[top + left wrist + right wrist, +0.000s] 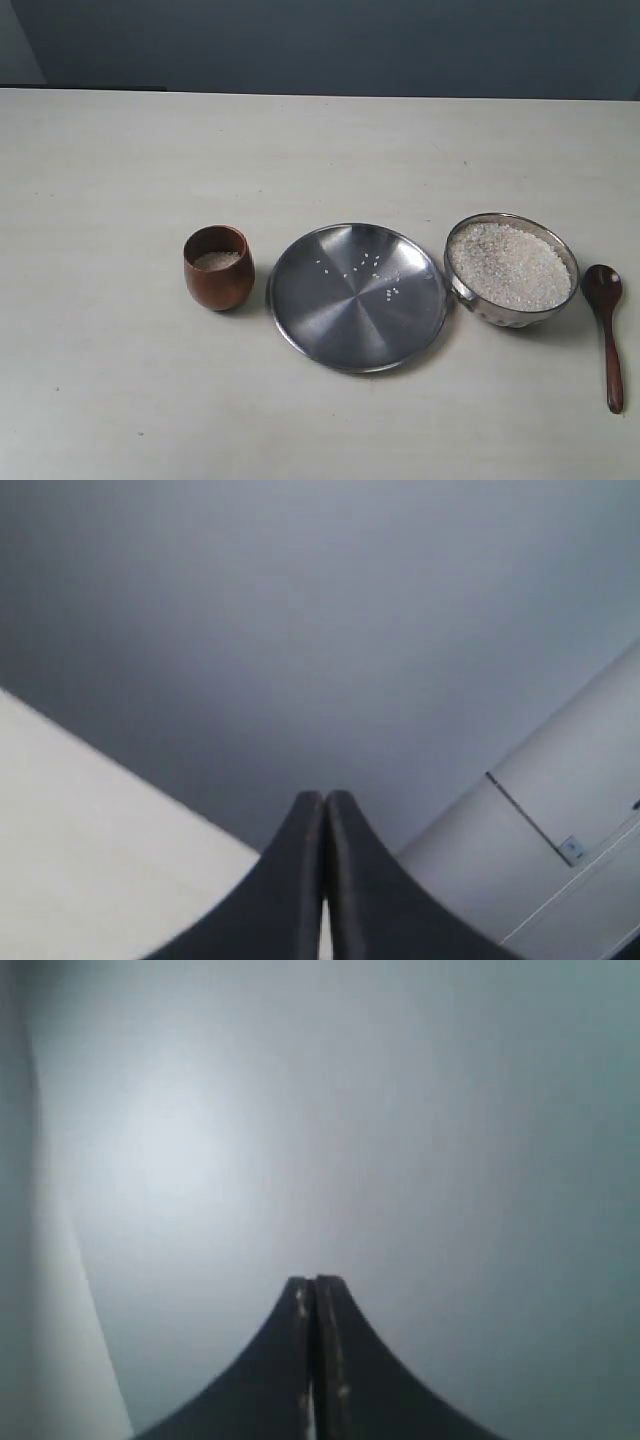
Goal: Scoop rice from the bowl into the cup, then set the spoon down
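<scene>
Bowl [505, 316] of steel stands on the counter [120, 400] at the right side, full of rice [510, 265]; the wooden cup [218, 280] is well apart at the left, with a little rice inside. The spoon [607, 335] lies just beside the bowl. It looks light, stiff and probably smooth, so its slim handle seems the best hold. The left claw [325, 810] and the right claw [315, 1285] are both closed tight and empty.

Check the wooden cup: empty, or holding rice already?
Holding some. The cup stands upright, and a patch of white rice shows inside it, well below the rim.
</scene>
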You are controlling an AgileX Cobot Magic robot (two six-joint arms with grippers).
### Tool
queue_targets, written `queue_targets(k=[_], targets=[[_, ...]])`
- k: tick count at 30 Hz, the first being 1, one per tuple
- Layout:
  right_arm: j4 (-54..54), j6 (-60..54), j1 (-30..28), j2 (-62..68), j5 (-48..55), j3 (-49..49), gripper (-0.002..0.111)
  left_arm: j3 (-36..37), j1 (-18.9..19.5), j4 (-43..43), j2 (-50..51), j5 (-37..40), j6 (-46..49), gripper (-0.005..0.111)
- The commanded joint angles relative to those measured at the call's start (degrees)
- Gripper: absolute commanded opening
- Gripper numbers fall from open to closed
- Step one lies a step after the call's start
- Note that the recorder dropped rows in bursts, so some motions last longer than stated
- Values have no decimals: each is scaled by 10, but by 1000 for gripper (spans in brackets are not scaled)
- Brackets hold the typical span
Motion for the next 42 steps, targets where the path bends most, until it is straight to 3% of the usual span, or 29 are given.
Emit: queue_targets(k=[1,6,8,14,19,25,34,42], targets=[[-13,110,-3,-2,159,-44,-1,-102,1,1,-1,3,56,0],[-52,104,19,-2,320,-177,-1,-217,1,25,29,66,85,0],[-51,18,50,24,371,-258,-1,-269,1,36,87,135,85,0],[-49,-206,129,88,467,-369,-1,-338,1,107,190,265,84,0],[-56,-297,183,126,574,-396,-1,-352,1,164,238,327,80,0],[-93,-300,211,184,714,-399,-1,-352,1,210,259,353,80,0],[-90,-300,216,195,719,-400,-1,-352,1,225,258,353,81,0],[-133,-293,224,249,790,-400,-1,-352,1,207,258,345,81,0]])
